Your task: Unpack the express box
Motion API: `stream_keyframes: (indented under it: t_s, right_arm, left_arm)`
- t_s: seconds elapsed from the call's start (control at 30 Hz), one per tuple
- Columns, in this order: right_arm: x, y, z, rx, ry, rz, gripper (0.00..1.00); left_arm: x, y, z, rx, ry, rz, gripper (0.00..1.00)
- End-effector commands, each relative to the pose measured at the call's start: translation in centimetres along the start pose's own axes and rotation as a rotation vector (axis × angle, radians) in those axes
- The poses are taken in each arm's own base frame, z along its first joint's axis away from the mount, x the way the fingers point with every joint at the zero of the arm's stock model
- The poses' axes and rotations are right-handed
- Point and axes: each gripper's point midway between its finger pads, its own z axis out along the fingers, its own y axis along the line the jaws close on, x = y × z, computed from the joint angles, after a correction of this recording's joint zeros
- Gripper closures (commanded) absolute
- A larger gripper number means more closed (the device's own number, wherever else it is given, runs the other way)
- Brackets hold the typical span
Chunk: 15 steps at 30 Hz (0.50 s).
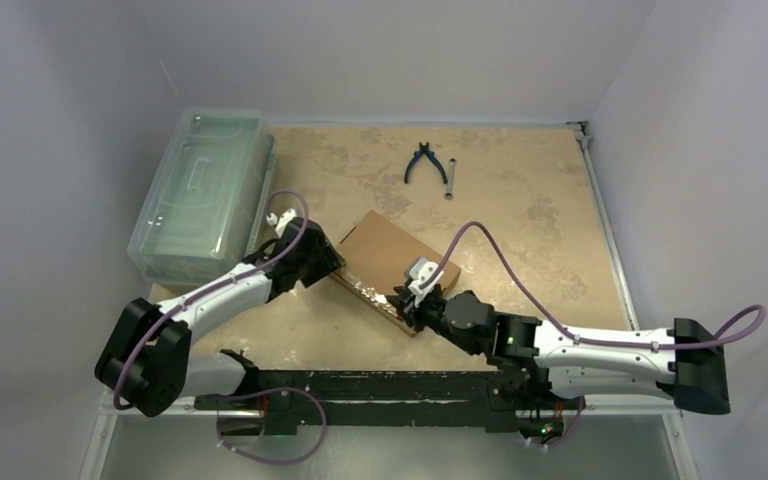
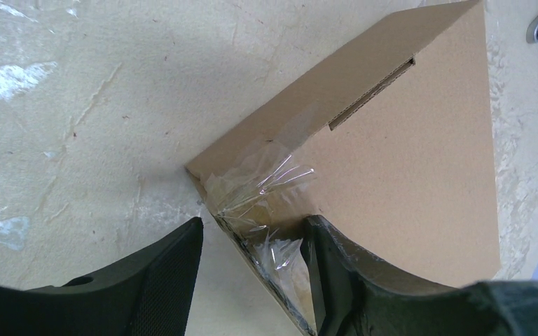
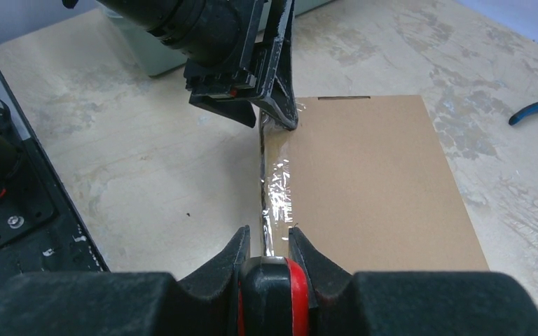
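Note:
The express box (image 1: 390,255) is a flat brown cardboard mailer lying shut near the table's middle, with clear tape (image 2: 259,182) crinkled over its near seam. My left gripper (image 2: 252,224) is open and straddles the box's left corner: one finger rests on the lid, the other hangs off the side above the table. My right gripper (image 3: 267,234) is shut on a black and red cutter (image 3: 274,294). The cutter's front end sits at the taped seam (image 3: 277,189) on the box's (image 3: 378,182) near edge. In the right wrist view, the left gripper (image 3: 273,119) stands at the seam's far end.
A large clear lidded plastic bin (image 1: 205,190) stands at the left, close behind the left arm. Blue-handled pliers (image 1: 423,162) and a small wrench (image 1: 451,180) lie at the back. A black rail (image 1: 360,390) runs along the near edge between the arm bases.

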Motion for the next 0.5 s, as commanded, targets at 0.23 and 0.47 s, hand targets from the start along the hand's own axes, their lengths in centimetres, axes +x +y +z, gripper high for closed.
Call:
stream_keyframes:
  t_s: [0.23,0.47]
  right_arm:
    - [0.1,-0.7,-0.7,0.031,-0.007,0.016,1.00]
    - [0.5,-0.9,-1.1,0.028,0.004,0.017,1.00]
  left_arm:
    - [-1.6,3.3,0.4,-0.145,-0.045,0.041,0.46]
    - [-2.5,4.3,0.4,-0.171,-0.055,0.037,0.46]
